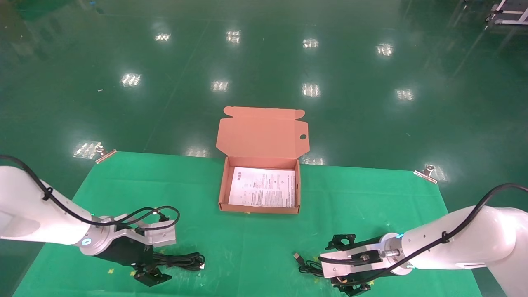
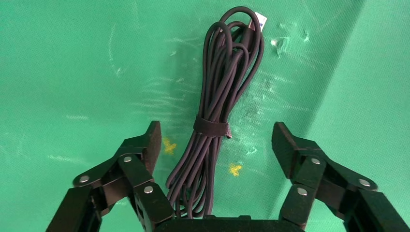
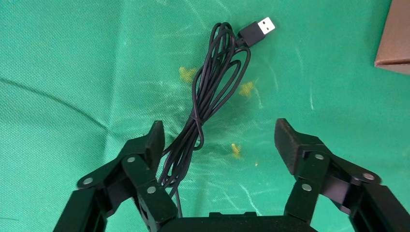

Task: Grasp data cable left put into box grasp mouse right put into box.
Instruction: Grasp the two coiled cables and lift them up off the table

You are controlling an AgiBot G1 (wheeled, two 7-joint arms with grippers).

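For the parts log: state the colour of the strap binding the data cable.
Black, like the data cable itself; the strap shows best in the left wrist view.

The table cloth [image 1: 255, 243] is matt green fabric, creased and scuffed, while the floor [image 1: 264, 62] beyond is glossy. The box [image 1: 260, 134] is matt brown cardboard holding a white printed paper sheet [image 1: 262, 187]. The data cable [image 2: 222, 111] looks like smooth matt rubber, bound by a cloth-like strap [image 2: 212, 127].

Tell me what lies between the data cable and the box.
Only bare green cloth lies between the data cable and the box, as the head view shows.
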